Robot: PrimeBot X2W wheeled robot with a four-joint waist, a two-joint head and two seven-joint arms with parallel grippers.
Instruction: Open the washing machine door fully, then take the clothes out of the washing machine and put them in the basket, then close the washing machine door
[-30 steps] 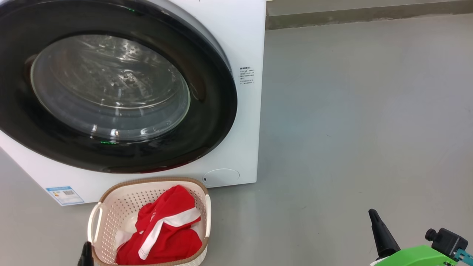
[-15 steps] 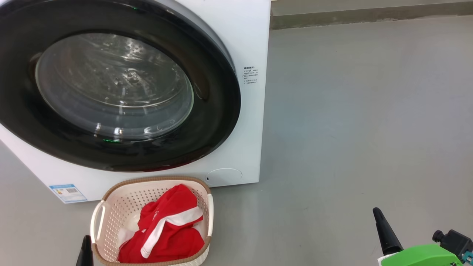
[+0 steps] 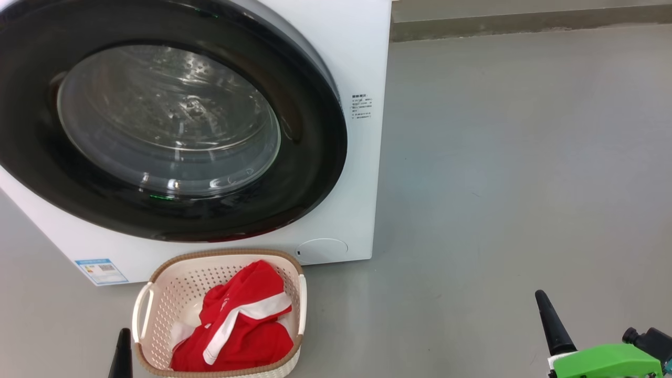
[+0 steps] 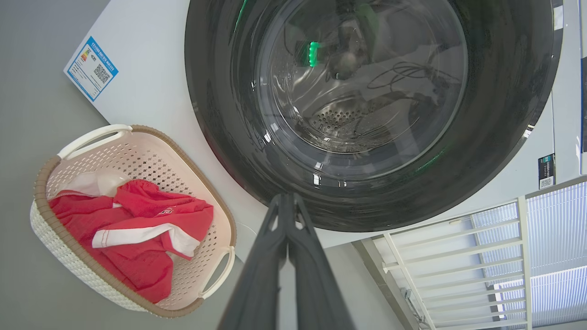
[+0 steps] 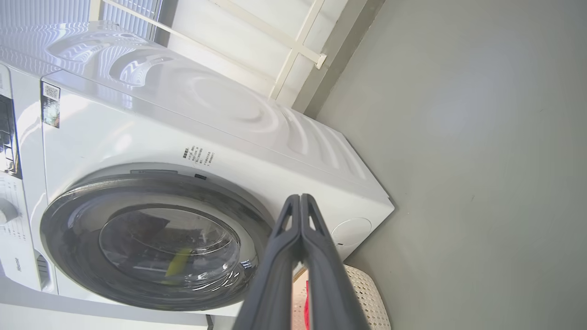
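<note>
Door: the washing machine door lies flat against the front of the washing machine. No gap shows along its black rim in the right wrist view. Whether the latch has caught cannot be told.
Drum: through the glass the drum shows bare steel, with no red fabric inside.
Clothes: the clothes lie bunched in the basket, which stands on the floor just in front of the machine, below the door.
Left gripper: jaws pressed together, empty, near the basket's left handle.
Right gripper: jaws pressed together, empty, over bare floor well to the right.
Step in hand: judged to be the last one, closing the door, done or nearly done.
Next move: if the latch is in doubt, press closed fingertips firmly on the black rim, not the glass.
</note>
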